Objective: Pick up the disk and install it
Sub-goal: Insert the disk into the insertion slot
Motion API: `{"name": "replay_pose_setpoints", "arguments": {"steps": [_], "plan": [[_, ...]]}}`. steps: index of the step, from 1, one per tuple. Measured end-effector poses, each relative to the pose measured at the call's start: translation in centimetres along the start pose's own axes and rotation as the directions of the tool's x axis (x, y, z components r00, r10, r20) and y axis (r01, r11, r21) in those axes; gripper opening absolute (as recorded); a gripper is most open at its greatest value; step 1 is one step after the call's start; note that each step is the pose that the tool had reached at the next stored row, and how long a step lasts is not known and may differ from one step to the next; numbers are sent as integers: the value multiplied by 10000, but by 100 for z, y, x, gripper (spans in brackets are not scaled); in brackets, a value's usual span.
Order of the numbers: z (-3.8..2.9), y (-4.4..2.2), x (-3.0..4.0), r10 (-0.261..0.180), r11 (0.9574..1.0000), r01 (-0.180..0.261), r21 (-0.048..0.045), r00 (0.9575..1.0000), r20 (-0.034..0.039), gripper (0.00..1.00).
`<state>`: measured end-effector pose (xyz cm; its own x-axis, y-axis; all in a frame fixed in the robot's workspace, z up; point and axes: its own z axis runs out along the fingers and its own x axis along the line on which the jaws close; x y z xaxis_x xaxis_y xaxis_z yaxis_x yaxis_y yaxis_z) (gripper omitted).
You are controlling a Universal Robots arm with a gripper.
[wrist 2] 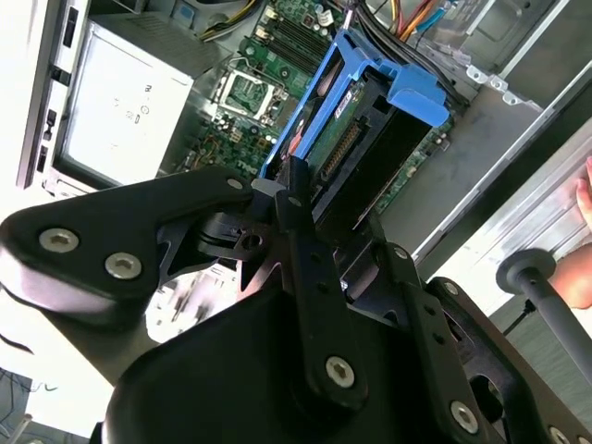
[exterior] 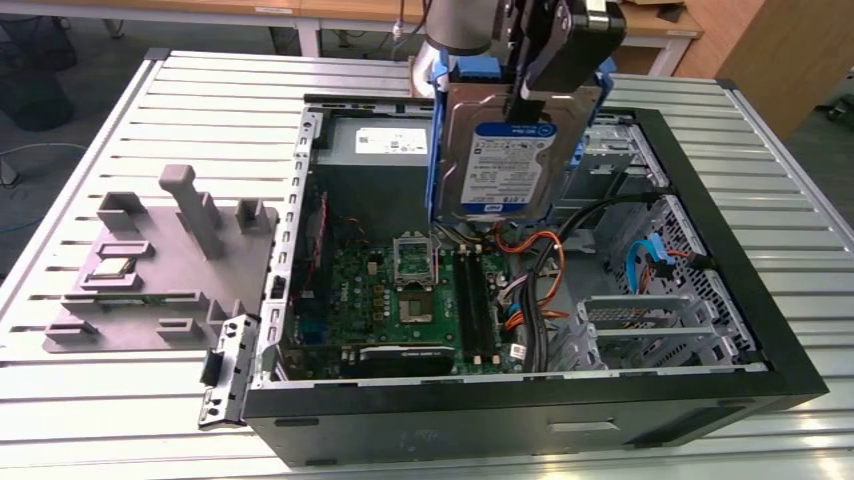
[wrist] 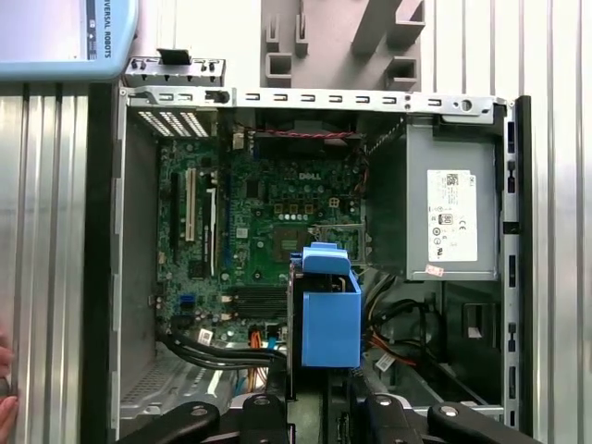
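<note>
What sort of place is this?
Probably a robotics lab workbench: an open computer case lies on a slatted metal table beside a grey fixture, and the gripper holds the disk above it.

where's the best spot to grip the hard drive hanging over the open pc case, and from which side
By its upper short end, from above, pinching the two flat faces, as the claw does now. The hard drive hangs upright over the computer case, so that hold probably leaves the blue side rails on its long edges free.
</note>
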<state>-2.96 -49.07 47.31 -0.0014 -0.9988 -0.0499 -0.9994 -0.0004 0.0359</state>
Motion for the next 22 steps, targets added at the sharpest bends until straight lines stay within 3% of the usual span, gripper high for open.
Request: {"name": "replay_pose_setpoints", "arguments": {"steps": [12,22], "plan": [[-10,0,214,0,10000,0,0,10000,0,35],[-12,0,253,0,10000,0,0,10000,0,35]]}}
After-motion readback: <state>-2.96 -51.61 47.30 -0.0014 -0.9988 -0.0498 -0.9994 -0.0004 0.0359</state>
